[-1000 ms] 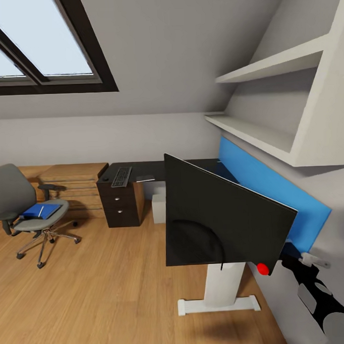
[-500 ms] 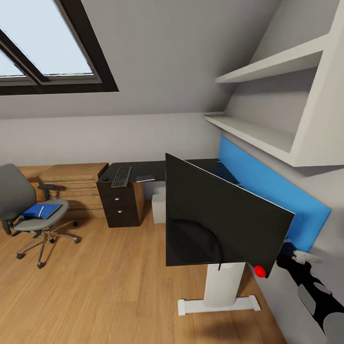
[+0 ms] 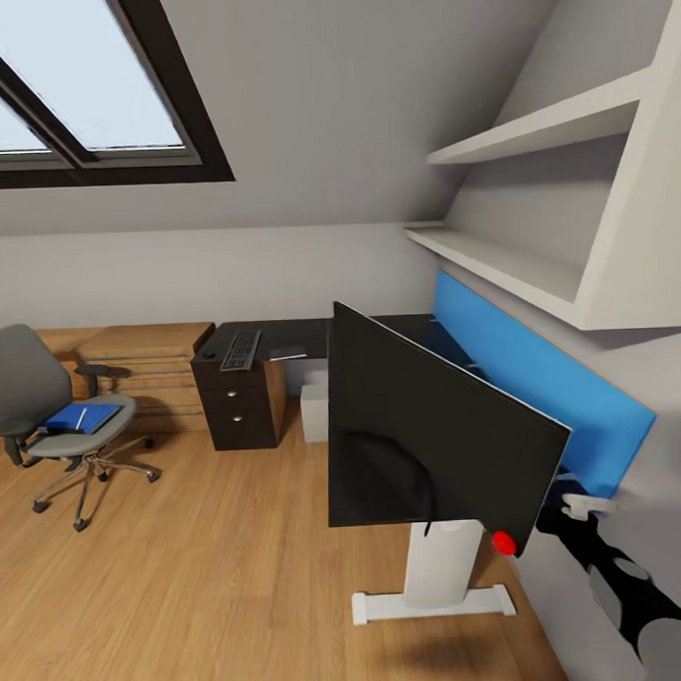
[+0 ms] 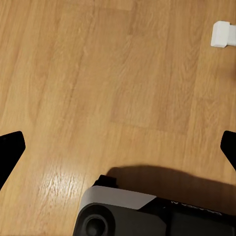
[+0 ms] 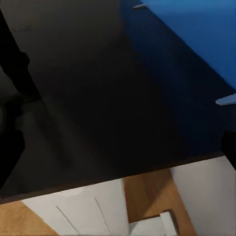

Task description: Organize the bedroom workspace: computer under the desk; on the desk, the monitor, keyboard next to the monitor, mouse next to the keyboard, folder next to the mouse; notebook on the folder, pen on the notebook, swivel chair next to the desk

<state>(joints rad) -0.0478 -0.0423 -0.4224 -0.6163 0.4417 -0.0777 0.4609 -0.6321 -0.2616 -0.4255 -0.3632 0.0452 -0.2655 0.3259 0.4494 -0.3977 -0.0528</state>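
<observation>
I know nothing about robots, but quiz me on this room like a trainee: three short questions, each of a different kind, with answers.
1. True or false: the blue folder lies on the swivel chair.
2. Which item sits on the far end of the desk? A) keyboard B) lamp C) plant
3. Fill in: the large black screen in the foreground is the ____.

Key: 1 true; 2 A; 3 monitor.
</observation>
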